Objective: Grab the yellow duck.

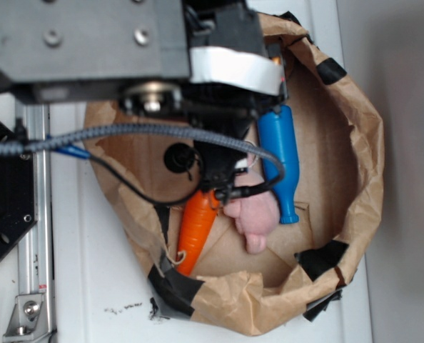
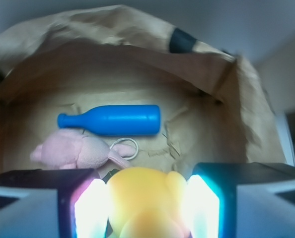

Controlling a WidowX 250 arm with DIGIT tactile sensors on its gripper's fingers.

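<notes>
In the wrist view the yellow duck [image 2: 142,201] sits between the two jaws, filling the gap from one glowing pad [image 2: 91,208] to the other. The jaws pinch it, with the gripper [image 2: 143,208] closed onto its rounded body. Only its glossy yellow back shows; the beak is out of sight.

Beyond the duck, on the floor of a brown paper bag [image 2: 112,59] with rolled-down walls and black tape patches, lies a pink plush toy [image 2: 75,151] on its side, with a small white loop of string beside it. Just past the plush lies a blue plastic bottle [image 2: 112,120], flat, its neck pointing to the left of the picture.

In the exterior view the arm covers the middle of the bag [image 1: 355,207], and the duck itself is hidden beneath it. The blue bottle [image 1: 282,161] lies alongside the arm, the pink plush [image 1: 253,214] just beside it, and an orange carrot toy [image 1: 195,230] lies at the plush's other side, close to the bag's wall. The bag rests on a white surface [image 1: 91,286].
</notes>
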